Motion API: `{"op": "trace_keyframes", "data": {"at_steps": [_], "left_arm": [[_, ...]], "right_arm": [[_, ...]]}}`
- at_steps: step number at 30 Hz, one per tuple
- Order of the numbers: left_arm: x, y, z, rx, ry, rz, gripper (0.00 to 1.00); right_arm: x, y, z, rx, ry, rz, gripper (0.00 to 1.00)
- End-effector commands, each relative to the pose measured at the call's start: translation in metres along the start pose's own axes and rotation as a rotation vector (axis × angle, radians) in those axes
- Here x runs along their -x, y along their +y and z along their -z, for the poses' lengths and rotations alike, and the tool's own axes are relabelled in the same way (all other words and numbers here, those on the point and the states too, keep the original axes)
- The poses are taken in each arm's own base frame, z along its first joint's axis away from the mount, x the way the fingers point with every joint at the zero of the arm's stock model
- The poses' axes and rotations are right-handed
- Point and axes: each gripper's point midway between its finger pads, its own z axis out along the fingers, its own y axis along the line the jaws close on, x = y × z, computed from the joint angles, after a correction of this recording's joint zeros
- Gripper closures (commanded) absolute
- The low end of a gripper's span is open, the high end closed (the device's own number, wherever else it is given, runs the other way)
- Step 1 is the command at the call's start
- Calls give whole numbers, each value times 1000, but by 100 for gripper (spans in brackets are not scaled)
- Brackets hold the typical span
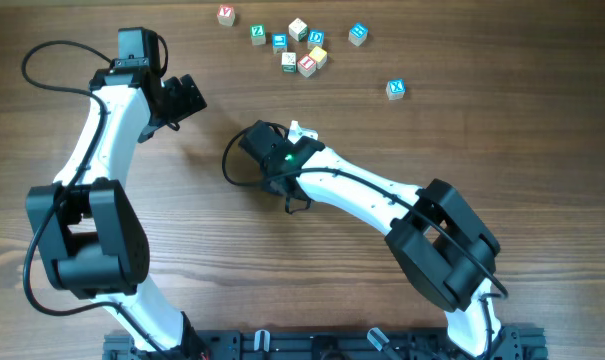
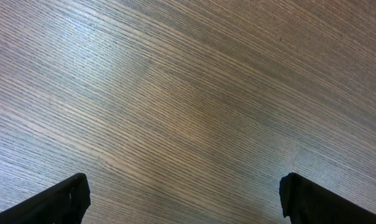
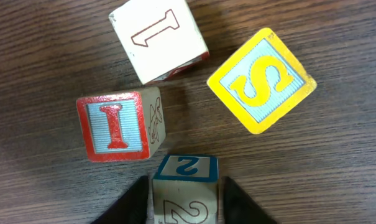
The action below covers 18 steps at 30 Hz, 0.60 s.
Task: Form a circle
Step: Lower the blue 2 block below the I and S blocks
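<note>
From overhead, a brown wood-grain surface (image 1: 502,120) fills the frame, with a black rail (image 1: 332,345) along its near edge. The circle (image 1: 304,52) sits at the far middle: a tight cluster of small letter cubes with pale, blue, yellow and red faces. Loose cubes lie around it: a red V cube (image 1: 226,14) and a green Z cube (image 1: 258,32) to its left, and a blue X cube (image 1: 396,89) well apart to its right. The left fingers (image 1: 187,95) stand spread wide over bare wood, and the right arm (image 1: 362,195) reaches towards the circle. The left wrist view shows only striped wood grain between the left fingers (image 2: 57,202), which are far apart. In the right wrist view the right fingers (image 3: 135,202) stand narrow and clamp a blue-bordered 2 cube (image 3: 185,186). Just beyond it lie a red-framed I cube (image 3: 116,126), a pale 1 cube (image 3: 158,40) and a yellow S cube (image 3: 261,81), close together.
</note>
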Motion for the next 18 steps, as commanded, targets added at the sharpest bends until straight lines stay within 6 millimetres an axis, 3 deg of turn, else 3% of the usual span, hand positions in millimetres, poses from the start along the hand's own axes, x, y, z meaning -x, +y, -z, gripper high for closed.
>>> {"op": "trace_keyframes", "data": {"at_steps": [1, 3, 9, 18], "left_arm": [[7, -2, 9, -12, -25, -1, 0], [7, -2, 9, -12, -25, -1, 0], [7, -2, 9, -12, -25, -1, 0], [7, -2, 9, -12, -25, -1, 0]], "right_arm": [[-6, -3, -8, -12, 26, 4, 53], [-9, -1, -8, -1, 44, 4, 53], [-7, -1, -8, -6, 36, 4, 68], [-3, -4, -8, -17, 20, 1, 69]]}}
